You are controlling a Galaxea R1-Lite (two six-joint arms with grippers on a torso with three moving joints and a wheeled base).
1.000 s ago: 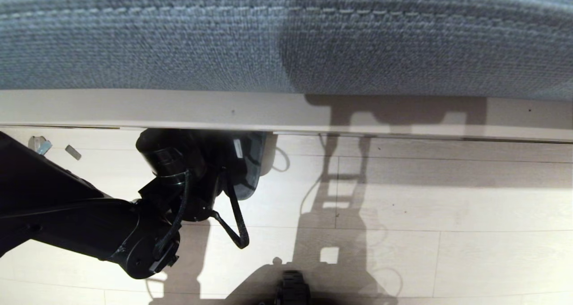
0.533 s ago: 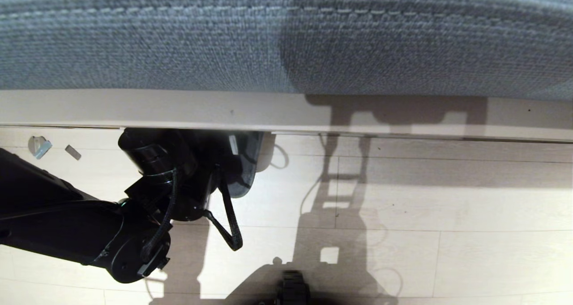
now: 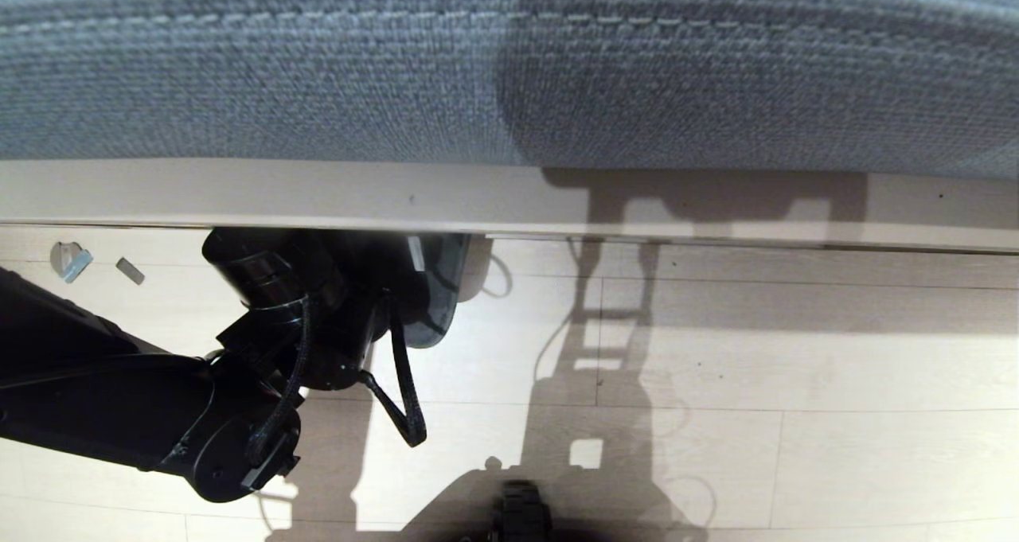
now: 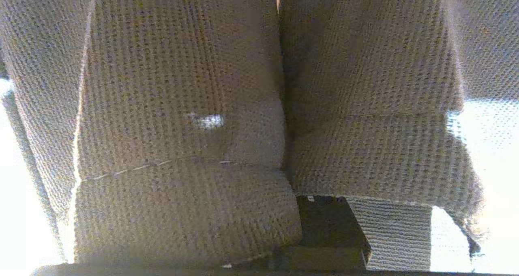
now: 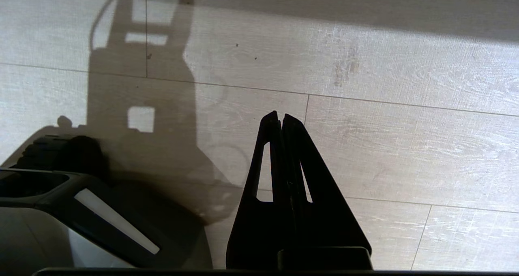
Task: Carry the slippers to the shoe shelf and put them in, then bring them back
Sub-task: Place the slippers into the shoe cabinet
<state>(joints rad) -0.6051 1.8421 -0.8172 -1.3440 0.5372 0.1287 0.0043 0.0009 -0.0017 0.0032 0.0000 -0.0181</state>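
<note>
Left gripper [image 4: 284, 146] under bench board [image 3: 509, 196], pinching slippers [image 4: 182, 105]; right gripper [image 5: 281, 120] pressed together, pointing at floor [image 5: 405, 85], twelve o'clock.

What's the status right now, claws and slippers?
Left claw shut on the slippers, reaching under the bench board. Right claw shut, empty, parked over floor. Shelf out of view.
</note>
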